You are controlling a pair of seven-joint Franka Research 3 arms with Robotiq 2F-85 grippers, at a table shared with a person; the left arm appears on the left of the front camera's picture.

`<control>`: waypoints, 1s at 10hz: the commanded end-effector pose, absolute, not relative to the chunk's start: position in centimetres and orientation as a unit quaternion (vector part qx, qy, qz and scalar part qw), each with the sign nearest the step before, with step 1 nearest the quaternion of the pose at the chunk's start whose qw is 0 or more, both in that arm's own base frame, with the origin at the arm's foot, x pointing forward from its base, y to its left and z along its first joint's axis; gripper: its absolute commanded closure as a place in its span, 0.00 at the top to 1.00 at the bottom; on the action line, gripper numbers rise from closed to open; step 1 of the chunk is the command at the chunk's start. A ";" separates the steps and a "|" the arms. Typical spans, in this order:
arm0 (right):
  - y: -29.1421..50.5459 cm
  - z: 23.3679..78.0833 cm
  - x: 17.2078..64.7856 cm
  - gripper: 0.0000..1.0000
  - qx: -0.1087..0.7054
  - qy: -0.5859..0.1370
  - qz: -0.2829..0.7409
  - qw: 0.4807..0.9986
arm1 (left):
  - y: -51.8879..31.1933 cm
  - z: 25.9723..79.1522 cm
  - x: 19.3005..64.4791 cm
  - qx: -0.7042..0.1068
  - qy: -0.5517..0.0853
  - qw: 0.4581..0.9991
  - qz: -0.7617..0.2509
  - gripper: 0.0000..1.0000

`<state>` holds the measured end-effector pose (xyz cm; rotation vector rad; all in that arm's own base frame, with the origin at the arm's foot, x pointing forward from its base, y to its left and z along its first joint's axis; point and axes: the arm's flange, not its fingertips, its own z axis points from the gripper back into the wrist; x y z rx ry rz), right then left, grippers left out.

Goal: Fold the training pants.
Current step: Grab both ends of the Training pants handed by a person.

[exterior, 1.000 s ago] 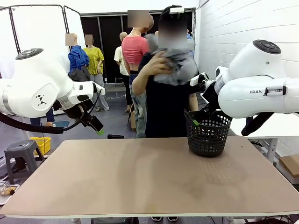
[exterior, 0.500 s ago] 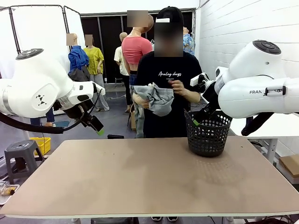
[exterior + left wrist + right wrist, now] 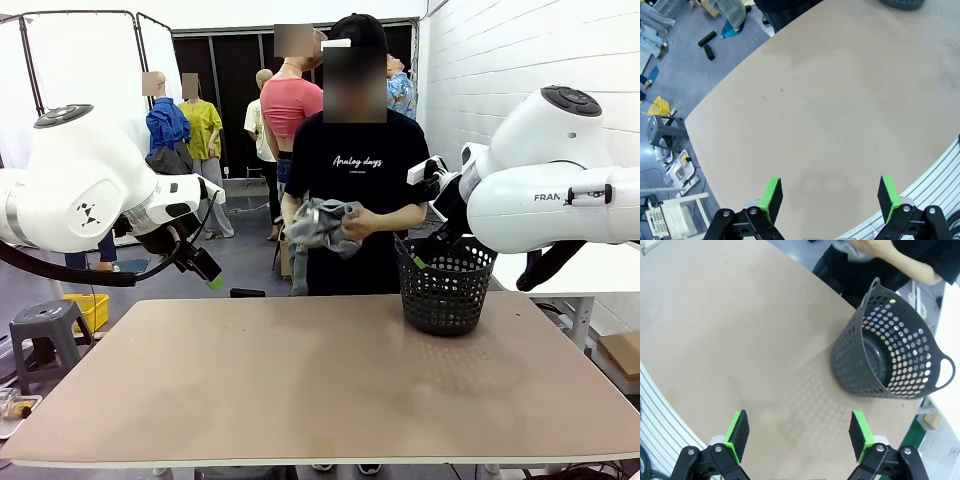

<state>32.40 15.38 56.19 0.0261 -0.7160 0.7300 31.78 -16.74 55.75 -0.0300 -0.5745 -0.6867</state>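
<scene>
Tan table (image 3: 300, 380), both jaws wide apart, empty

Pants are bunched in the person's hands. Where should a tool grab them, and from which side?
Likely the loose lower fold of the pants, approached from the robot's side and from below: the person's hand covers the bundle's right, and no waistband or cuff shows in the wad.

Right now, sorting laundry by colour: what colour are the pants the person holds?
Training pants: light grey, clearest in the front view.
</scene>
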 end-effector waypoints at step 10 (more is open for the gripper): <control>15.4 56.2 32.4 1.00 0.017 -0.342 0.350 0.872 | -16.8 55.8 31.9 -0.015 -0.278 0.901 -0.331 1.00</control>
